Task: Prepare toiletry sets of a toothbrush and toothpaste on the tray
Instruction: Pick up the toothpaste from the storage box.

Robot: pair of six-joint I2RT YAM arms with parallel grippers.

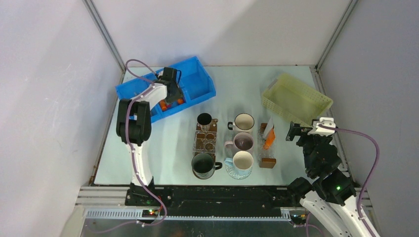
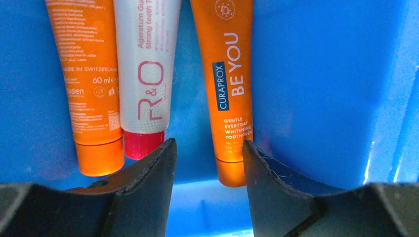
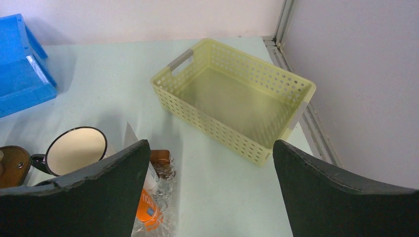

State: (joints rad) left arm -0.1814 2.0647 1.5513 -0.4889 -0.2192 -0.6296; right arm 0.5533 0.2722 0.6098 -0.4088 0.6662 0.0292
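Surface: a pale green table (image 1: 168, 148), closed in by plain white walls at the back and on both sides.

Left gripper (image 2: 208, 148): jaws stand part-way apart with nothing clamped between them. It is lowered inside the blue bin (image 2: 321, 74) at the far left of the table. The cap end of an orange toothpaste tube (image 2: 230, 89), printed "BE YOU", lies in the gap, close against the inner edge of the right-hand finger (image 2: 276, 182). Whether that finger touches it cannot be told. The left-hand finger (image 2: 148, 182) sits just below the red cap of a white toothpaste tube (image 2: 146, 64). Directly beside the white one lies a second orange tube (image 2: 91, 74). All three lie flat on the bin floor, side by side, caps toward the wrist camera.

Right gripper (image 3: 211, 148): jaws spread wide, holding nothing. It hangs above the right side of the table. Ahead of it, near the far right corner, stands a yellow perforated basket (image 3: 237, 103) with grey handles. Under its left finger is a clear box (image 3: 165, 170) holding a third orange tube (image 3: 148, 212), tilted. Just left of that box is a white mug (image 3: 79, 150) with a dark rim.

Table centre: five mugs (image 1: 242, 141) grouped closely, with a clear, brown-lidded container (image 1: 206, 138) between the two dark ones.
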